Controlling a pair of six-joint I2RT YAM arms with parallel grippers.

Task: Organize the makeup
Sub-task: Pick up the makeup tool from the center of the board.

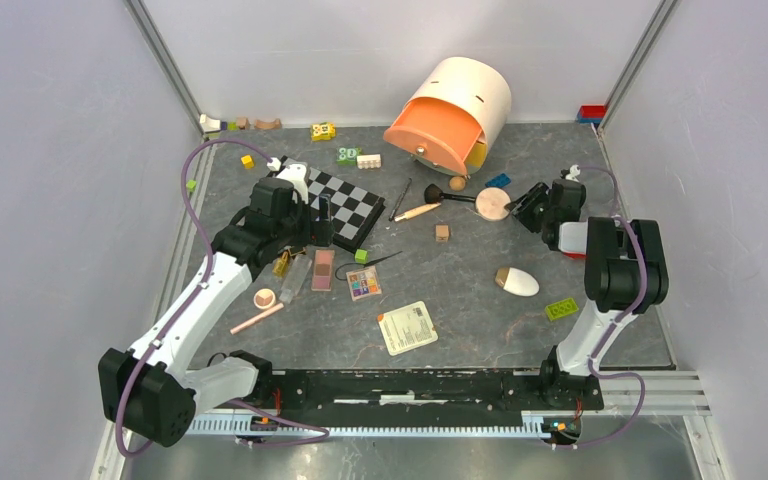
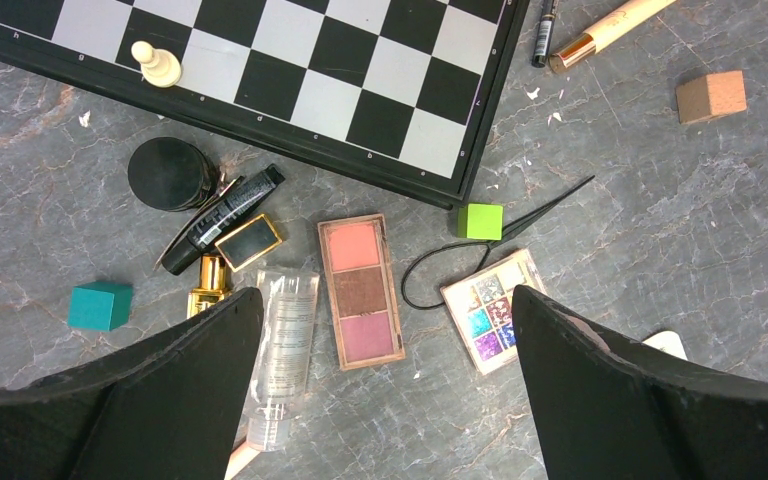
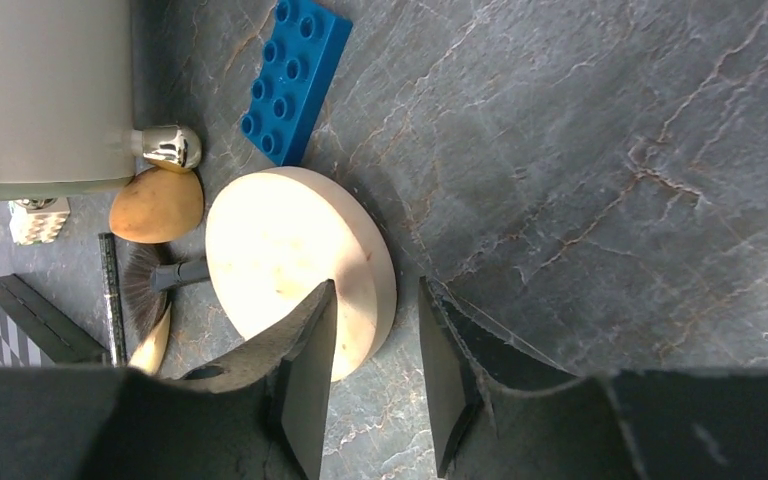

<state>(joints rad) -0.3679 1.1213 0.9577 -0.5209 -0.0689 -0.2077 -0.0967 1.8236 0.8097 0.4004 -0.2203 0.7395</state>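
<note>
Straddles round peach compact [image 3: 280, 240] rim with right hand [image 3: 375, 290] partly open and closing, left hand [image 2: 385, 295] open; risks shallow pinch skidding it beyond the fingertips

The pink three-pan palette [image 2: 360, 290] is being hemmed in: a clear tube [image 2: 282, 350] just beside it one way, a green cube [image 2: 480, 221] and multicolour palette [image 2: 492, 308] the other, the black-and-grey chessboard [image 2: 290, 70] beyond. Bare grey stone tabletop [image 3: 610, 200] is being left open beside the round peach compact [image 3: 290, 250], which is being crowded by a blue studded brick [image 3: 295, 75].
</note>
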